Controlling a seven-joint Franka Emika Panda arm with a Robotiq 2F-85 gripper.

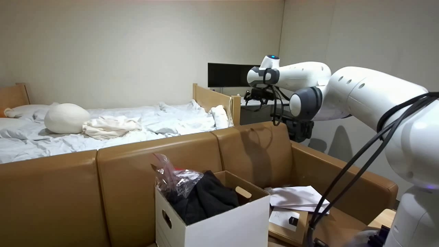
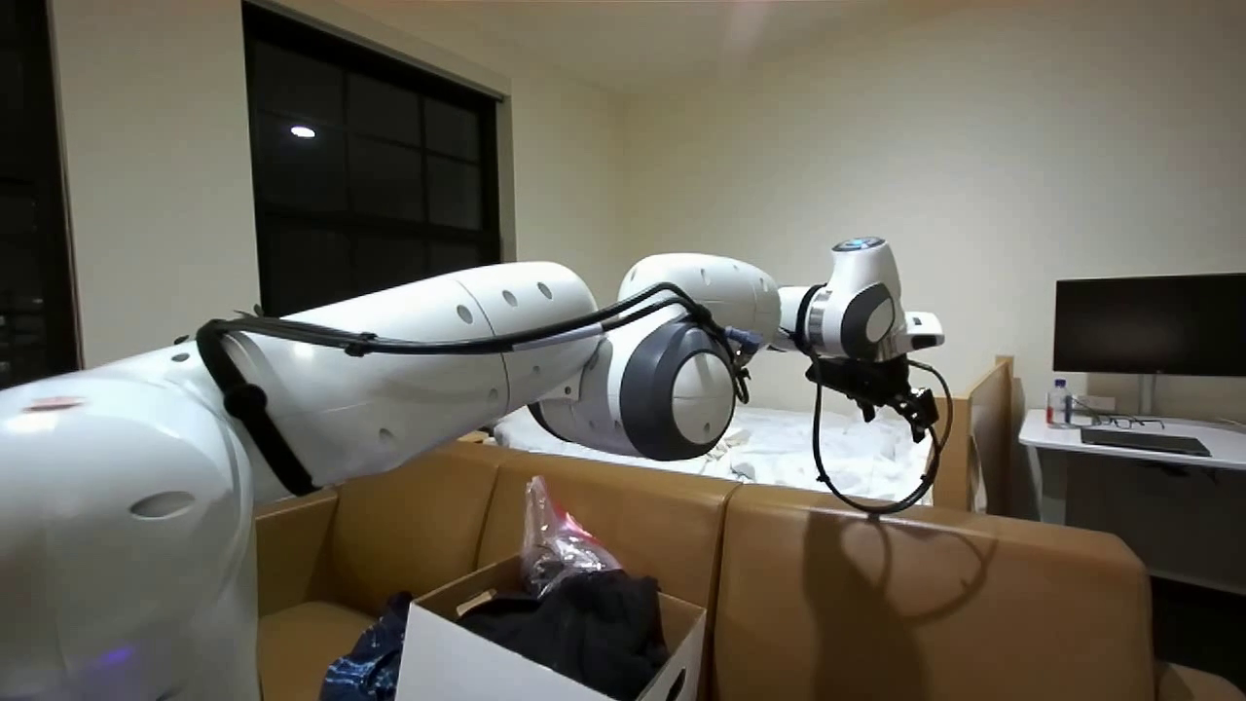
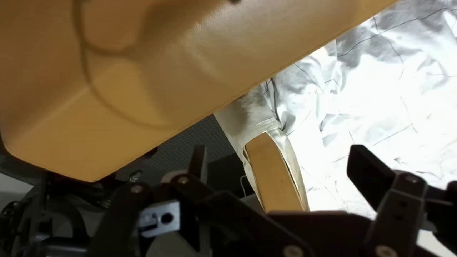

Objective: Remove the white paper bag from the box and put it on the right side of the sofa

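Hanging higher than the back of the sofa [image 1: 154, 154], the gripper [image 3: 278, 164] has its jaws spread wide, their tips well apart in the wrist view. Beyond them show the bed [image 3: 375, 117] and the sofa's top edge. In an exterior view the bag [image 1: 298, 195] lies flat on the sofa (so, outside the box [image 1: 228, 223]) between the box and the armrest [image 1: 319, 173], its near edge over a brown carton [image 1: 302, 222]. In both exterior views the box holds dark cloth [image 1: 209, 199] and clear plastic [image 1: 178, 180], the plastic poking above the rim.
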